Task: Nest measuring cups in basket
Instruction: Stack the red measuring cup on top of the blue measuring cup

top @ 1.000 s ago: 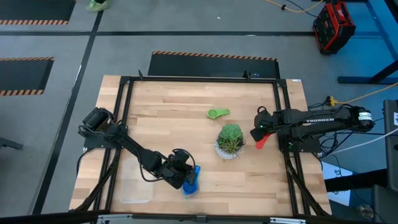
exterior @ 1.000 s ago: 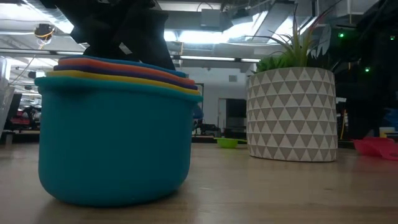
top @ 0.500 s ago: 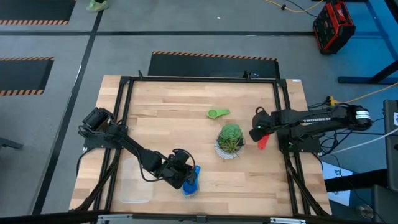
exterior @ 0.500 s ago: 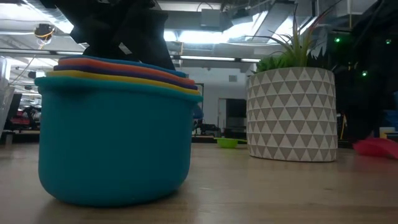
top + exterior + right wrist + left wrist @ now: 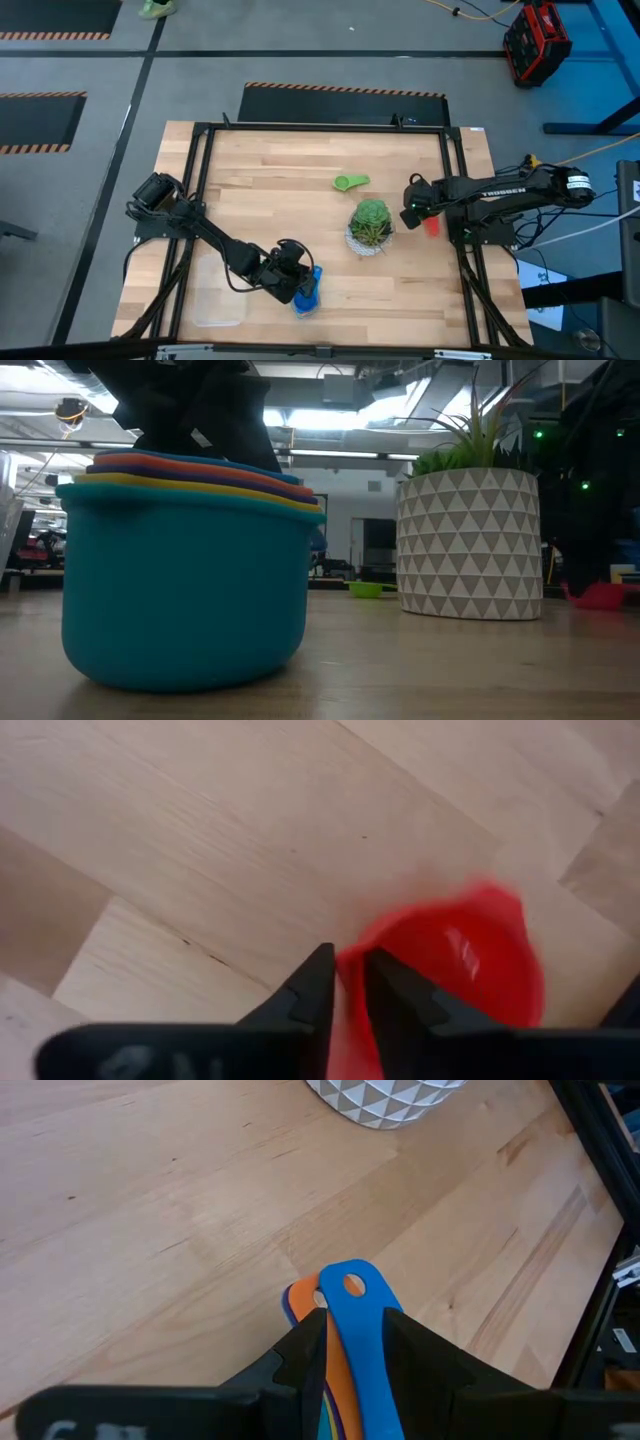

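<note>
Nested cups held by left tool, red cup pinched by right tool.
The cup stack (image 5: pixel 307 293) stands near the surface's (image 5: pixel 280 200) front edge, handles gripped by the left tool (image 5: pixel 350 1342). The right tool (image 5: pixel 345 982) holds the red cup (image 5: pixel 455 965) beside the plant (image 5: pixel 371 225). A green cup (image 5: pixel 350 182) lies apart. The basket (image 5: pixel 218 300) sits front left.

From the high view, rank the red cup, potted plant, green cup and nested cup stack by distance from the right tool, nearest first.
1. Red cup, at the right tool, by the table's right edge.
2. Potted plant, toward the table's middle.
3. Green cup, beyond the plant, farther back.
4. Nested cup stack, near the front edge, held by the left tool.
</note>
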Controlling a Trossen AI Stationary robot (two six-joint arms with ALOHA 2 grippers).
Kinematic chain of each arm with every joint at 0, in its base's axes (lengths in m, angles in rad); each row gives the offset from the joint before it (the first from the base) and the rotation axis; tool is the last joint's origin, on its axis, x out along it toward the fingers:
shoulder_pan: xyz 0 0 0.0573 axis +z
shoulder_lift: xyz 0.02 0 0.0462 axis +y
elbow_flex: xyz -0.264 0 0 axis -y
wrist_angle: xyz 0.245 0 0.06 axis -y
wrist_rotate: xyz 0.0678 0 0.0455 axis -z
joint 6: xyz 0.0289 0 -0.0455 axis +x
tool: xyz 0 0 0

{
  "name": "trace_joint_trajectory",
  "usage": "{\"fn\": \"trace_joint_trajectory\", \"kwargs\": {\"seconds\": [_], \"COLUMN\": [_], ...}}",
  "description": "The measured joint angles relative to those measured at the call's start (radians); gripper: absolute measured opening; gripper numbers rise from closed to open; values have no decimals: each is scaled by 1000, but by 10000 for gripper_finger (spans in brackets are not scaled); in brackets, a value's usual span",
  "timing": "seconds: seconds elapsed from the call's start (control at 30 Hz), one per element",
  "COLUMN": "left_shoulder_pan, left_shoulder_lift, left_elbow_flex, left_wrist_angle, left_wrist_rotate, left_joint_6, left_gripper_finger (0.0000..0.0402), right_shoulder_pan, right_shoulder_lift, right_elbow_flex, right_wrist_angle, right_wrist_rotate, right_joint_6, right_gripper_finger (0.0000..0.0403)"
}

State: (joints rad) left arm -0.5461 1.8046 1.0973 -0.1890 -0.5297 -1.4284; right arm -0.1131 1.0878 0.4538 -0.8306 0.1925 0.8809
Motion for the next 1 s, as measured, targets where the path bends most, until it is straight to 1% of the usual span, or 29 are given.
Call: {"fn": "trace_joint_trajectory", "kwargs": {"seconds": [0.13, 0.23, 0.4, 0.53, 0.73, 0.9, 1.0], "left_shoulder_pan": [0, 0, 0, 0, 0, 0, 0], "left_shoulder_lift": [0, 0, 0, 0, 0, 0, 0], "left_elbow_flex": [0, 0, 0, 0, 0, 0, 0], "left_wrist_angle": [0, 0, 1, 5, 6, 9, 10], "left_wrist_rotate": [0, 0, 0, 0, -3, -3, -4], "left_joint_6": [0, 0, 0, 0, 0, 0, 0], "left_gripper_finger": [92, 92, 92, 92, 92, 92, 92], "right_shoulder_pan": [0, 0, 0, 0, 0, 0, 0], "right_shoulder_lift": [-1, -1, -5, -5, -4, -4, -4], "right_elbow_flex": [1, 2, 3, 37, 152, 288, 383], "right_wrist_angle": [-1, -3, -7, -40, -133, -214, -268], "right_wrist_rotate": [8, 14, 11, -13, -9, -4, 21], "right_joint_6": [-7, -30, -52, -92, -155, -213, -256], "right_gripper_finger": [30, 17, 19, 19, 14, 15, 15]}}
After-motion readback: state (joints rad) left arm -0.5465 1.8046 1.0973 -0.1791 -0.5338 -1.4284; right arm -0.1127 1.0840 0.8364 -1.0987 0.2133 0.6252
